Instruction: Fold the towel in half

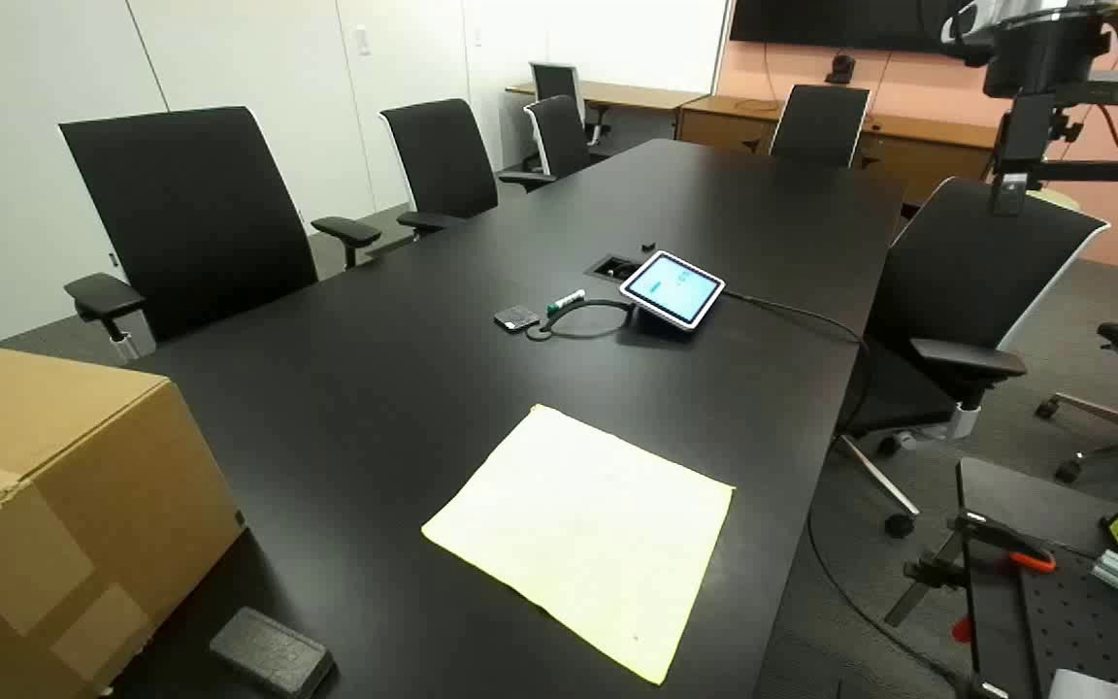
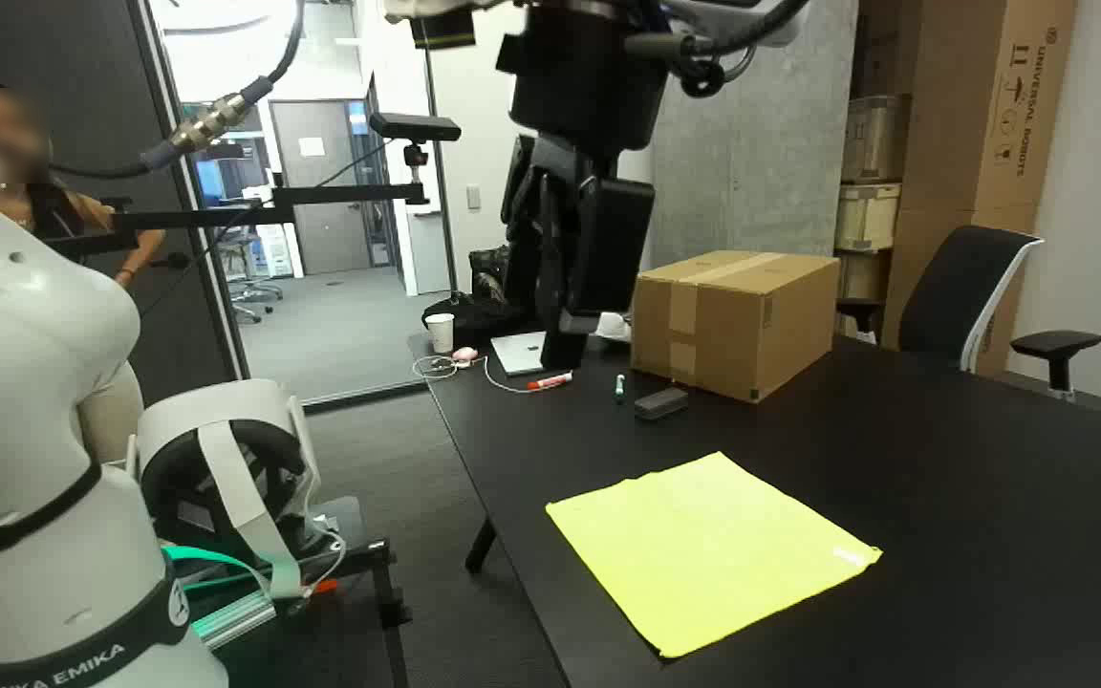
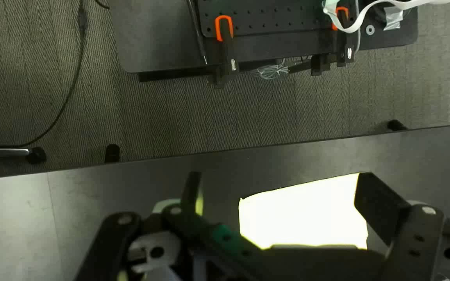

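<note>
A yellow towel (image 1: 593, 539) lies flat and spread out, a rough square, on the black table (image 1: 345, 417). The towel also shows in an exterior view (image 2: 713, 554), near the table's edge. In the wrist view the towel (image 3: 303, 214) looks overexposed white, and its lower part is hidden behind my gripper. My gripper (image 3: 279, 185) is open, its two fingers wide apart with nothing between them. It hangs in the air above the table, apart from the towel, in an exterior view (image 2: 565, 344). Only its lower part (image 1: 1010, 194) shows at the top right of an exterior view.
A cardboard box (image 2: 732, 320) and a dark eraser-like block (image 2: 661, 403) stand on the table beyond the towel. A tablet (image 1: 673, 289) with a cable, a marker (image 1: 566, 302) and a small dark box (image 1: 517, 318) lie farther along. Chairs surround the table. A person (image 2: 6, 153) stands behind the arm.
</note>
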{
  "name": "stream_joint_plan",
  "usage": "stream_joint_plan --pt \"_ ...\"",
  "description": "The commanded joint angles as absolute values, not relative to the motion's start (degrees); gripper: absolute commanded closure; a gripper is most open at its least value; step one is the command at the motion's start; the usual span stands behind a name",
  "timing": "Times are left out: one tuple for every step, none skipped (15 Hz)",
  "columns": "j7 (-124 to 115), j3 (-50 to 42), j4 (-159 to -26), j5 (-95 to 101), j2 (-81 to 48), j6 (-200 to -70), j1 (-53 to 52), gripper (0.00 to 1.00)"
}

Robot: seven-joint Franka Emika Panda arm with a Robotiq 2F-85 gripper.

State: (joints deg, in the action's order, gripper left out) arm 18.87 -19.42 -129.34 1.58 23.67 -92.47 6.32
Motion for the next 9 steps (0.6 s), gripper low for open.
stream_joint_plan --pt "19.4 -18.2 -129.1 1.1 23.4 -92.4 7.8 0.00" --pt "19.4 -18.2 -129.0 1.1 23.4 -92.4 7.8 0.00" --pt "19.4 -18.2 -128.9 1.1 23.5 -92.4 7.8 0.00" --pt "19.4 -18.2 -128.9 1.1 23.5 -92.4 7.8 0.00" --pt "19.4 -18.2 -128.9 1.1 23.5 -92.4 7.8 0.00" --pt "19.4 -18.2 -128.9 1.1 23.5 -92.4 7.8 0.00" --pt "19.4 -18.2 -128.9 1.1 23.5 -92.4 7.8 0.00" --pt "19.4 -18.2 -128.9 1.1 23.5 -92.4 7.8 0.00" --pt "19.0 -18.2 -128.9 1.0 23.1 -92.7 7.9 0.00"
